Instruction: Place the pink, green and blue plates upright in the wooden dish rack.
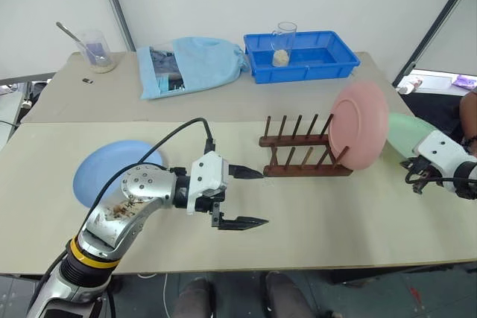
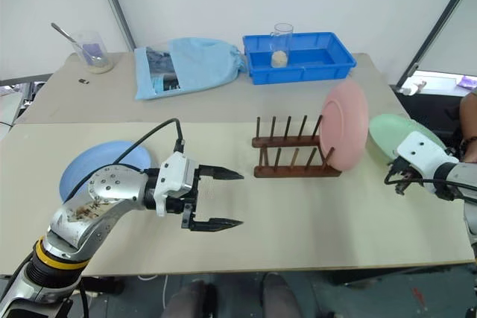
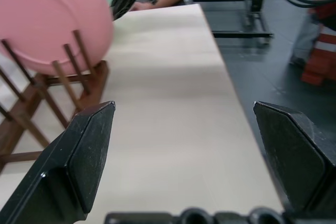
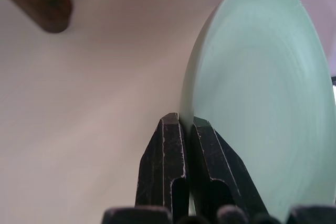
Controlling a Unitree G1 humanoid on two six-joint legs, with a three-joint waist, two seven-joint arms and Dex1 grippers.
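The long pale tabletop (image 1: 298, 221) is giving plenty of open room in front of the small dark wooden peg rack (image 1: 298, 156), our landmark here. The round pale pink plate (image 1: 359, 126) is already standing upright in the rack's right end slot, leaving the slots to its left free. The round light blue plate (image 1: 112, 170) is lying flat, well to the left of the rack. The round mint green plate (image 2: 395, 138) is held up just right of the rack, and the right gripper (image 4: 185, 129) is pinching its rim, jaws clamped tight on the edge. The left gripper (image 1: 246, 197) is hovering left of the rack, fingers spread wide, holding nothing. The danger, as I judge it: green swinging in and clipping the pink plate, knocking it over, or the thin rim grip slipping. The table's right edge is close by too.
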